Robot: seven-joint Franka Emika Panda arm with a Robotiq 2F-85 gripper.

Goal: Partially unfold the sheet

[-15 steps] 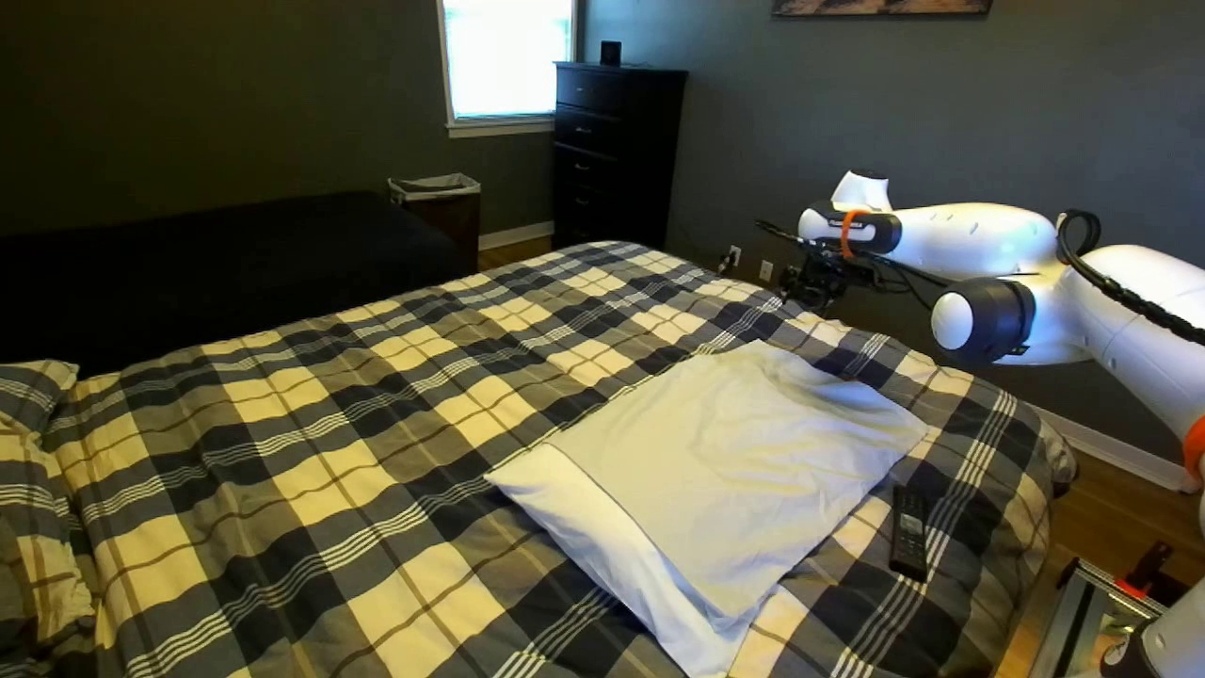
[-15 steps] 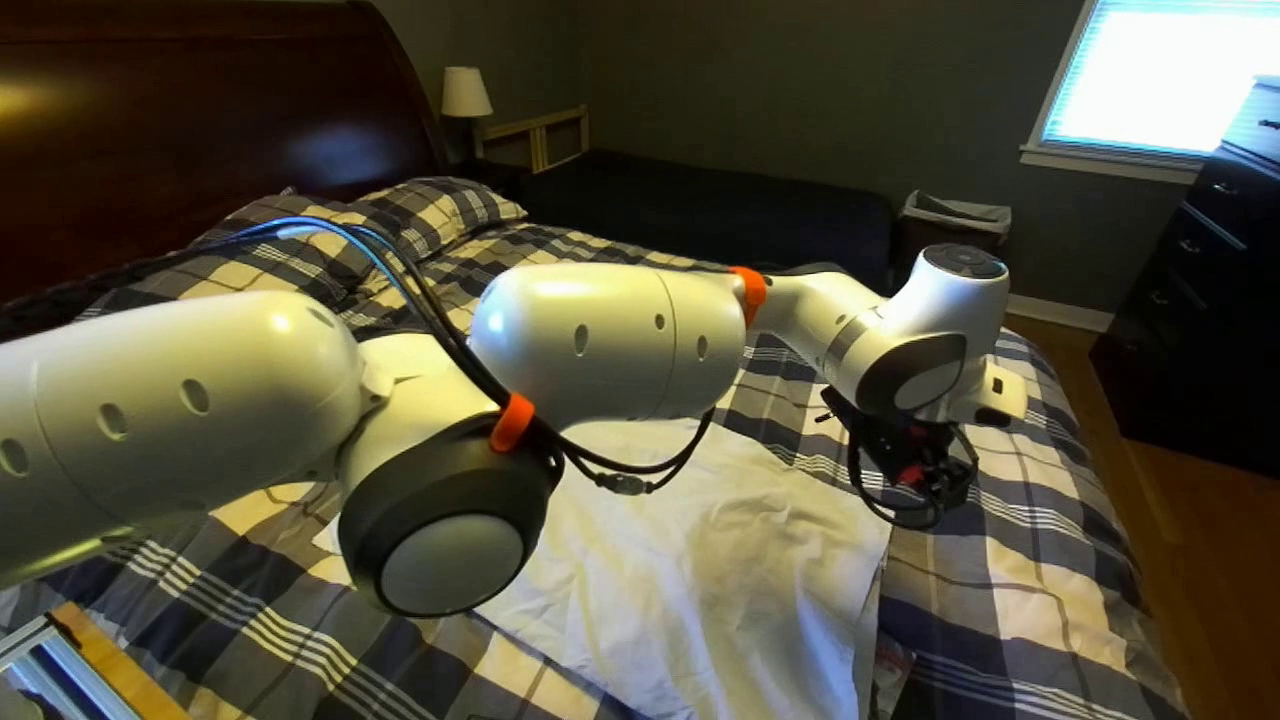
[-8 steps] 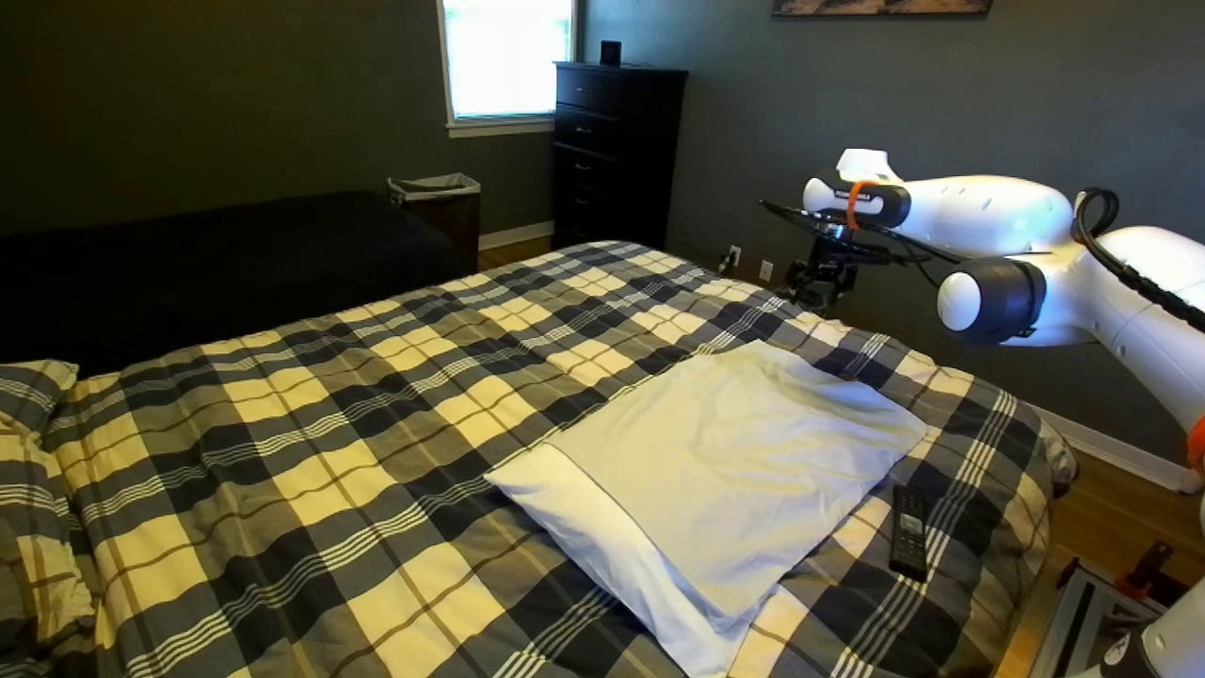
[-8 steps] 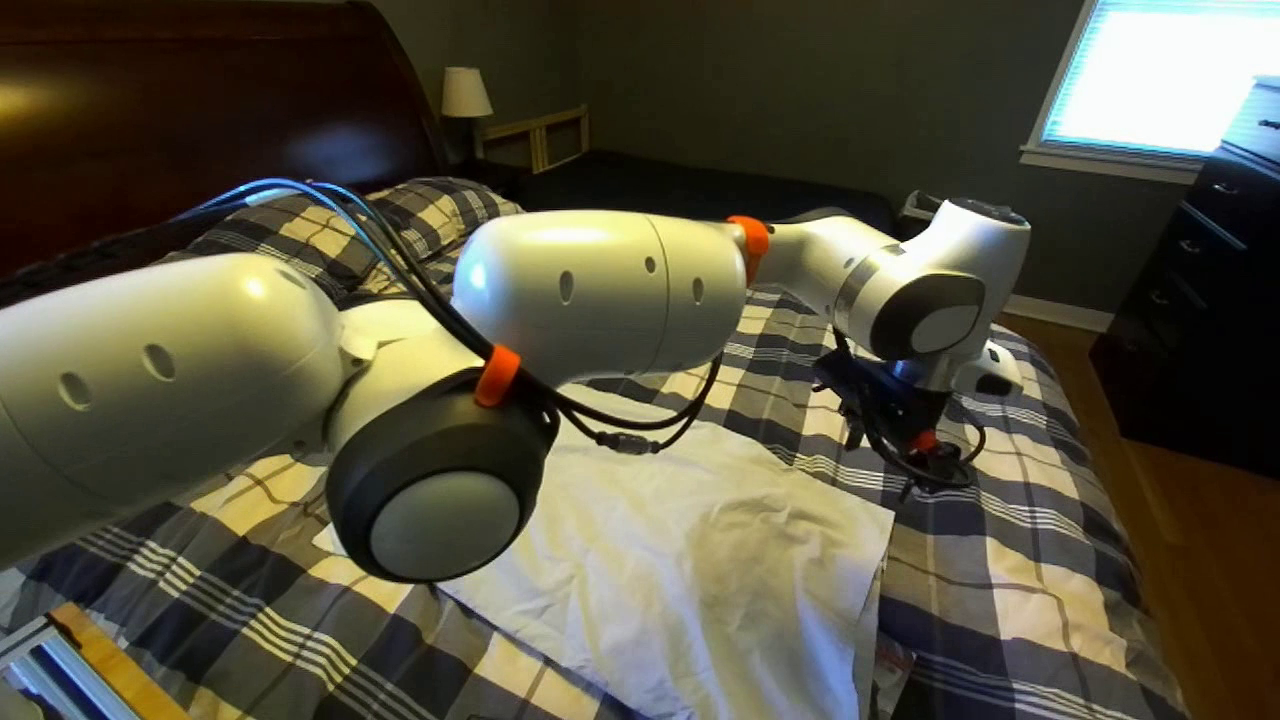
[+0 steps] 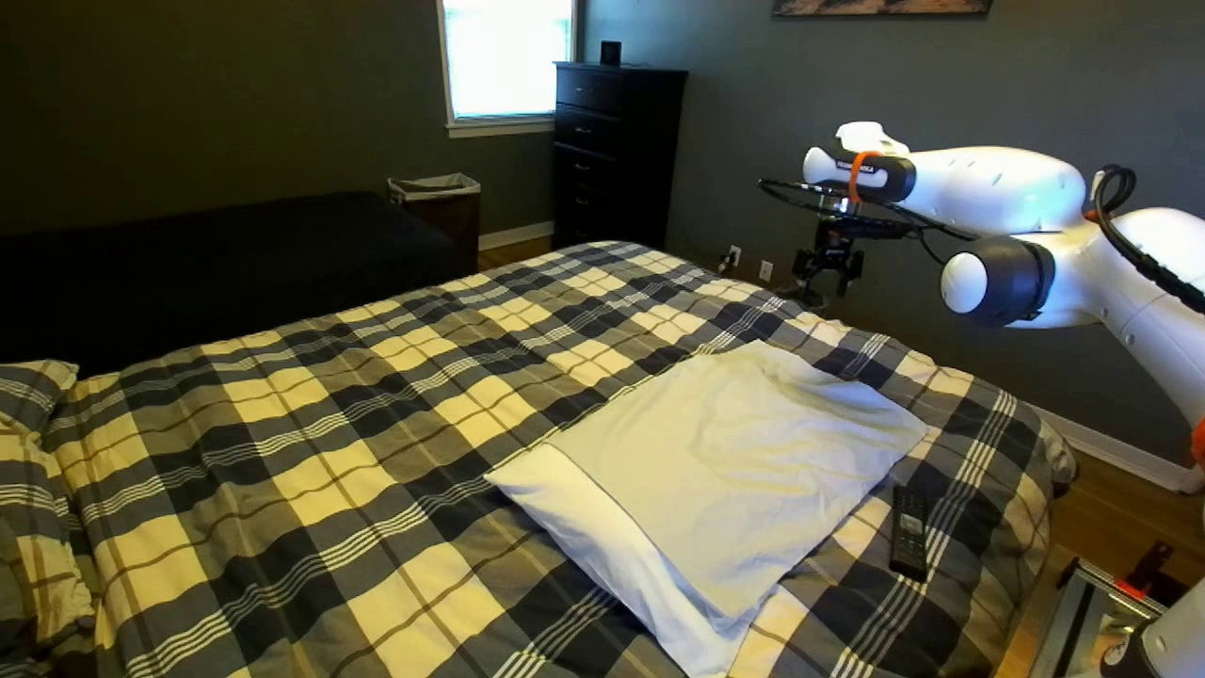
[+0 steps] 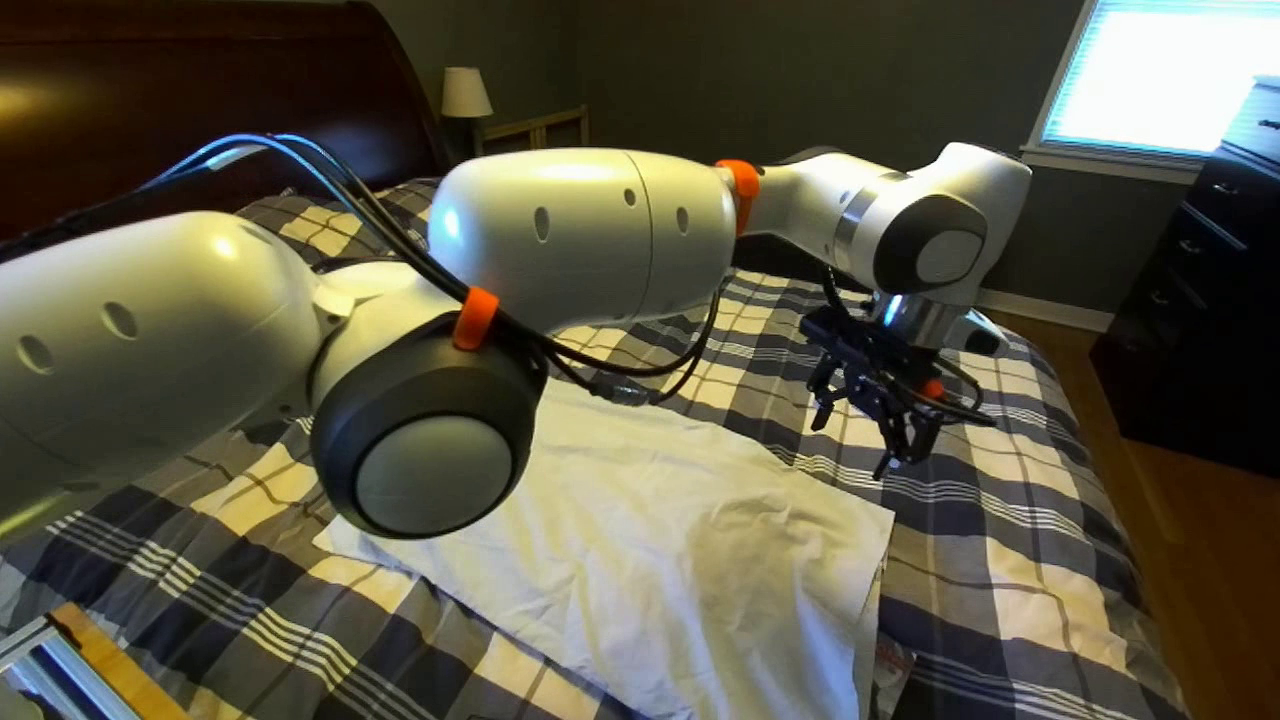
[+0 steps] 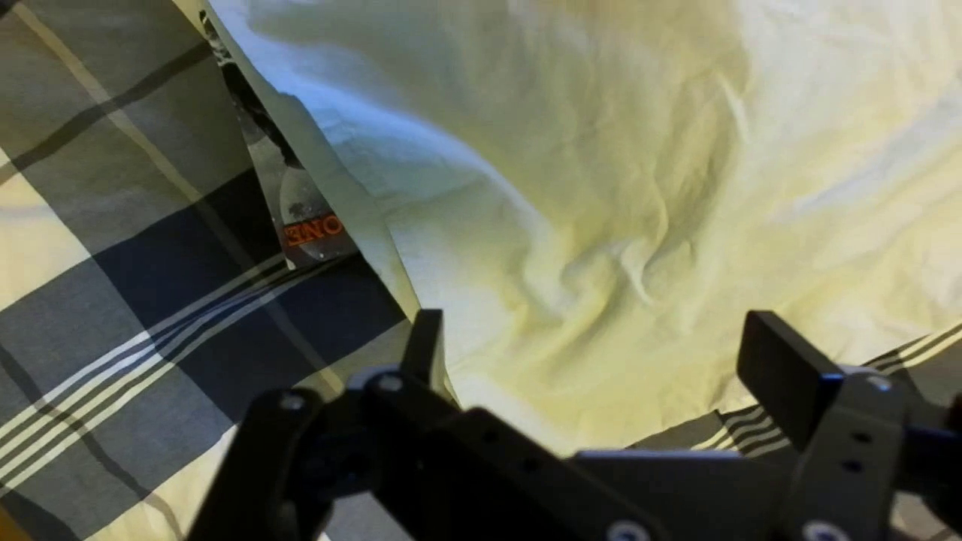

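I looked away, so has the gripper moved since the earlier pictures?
Yes, upward: in an exterior view, the gripper now sits higher against the grey wall than before.

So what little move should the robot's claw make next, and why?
I'd probably lower the gripper toward a corner of the sheet: the wrist view shows that corner between its jaws, which stand open, hold nothing and hang clear above, and the sheet lies in folded layers.

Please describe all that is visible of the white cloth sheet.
The white, rectangular folded cloth sheet looks soft and creased, lying fairly flat on the yellow and dark plaid bedspread, a lower layer showing along one edge. It partly covers a dark item with orange letters. The open black gripper hovers apart.
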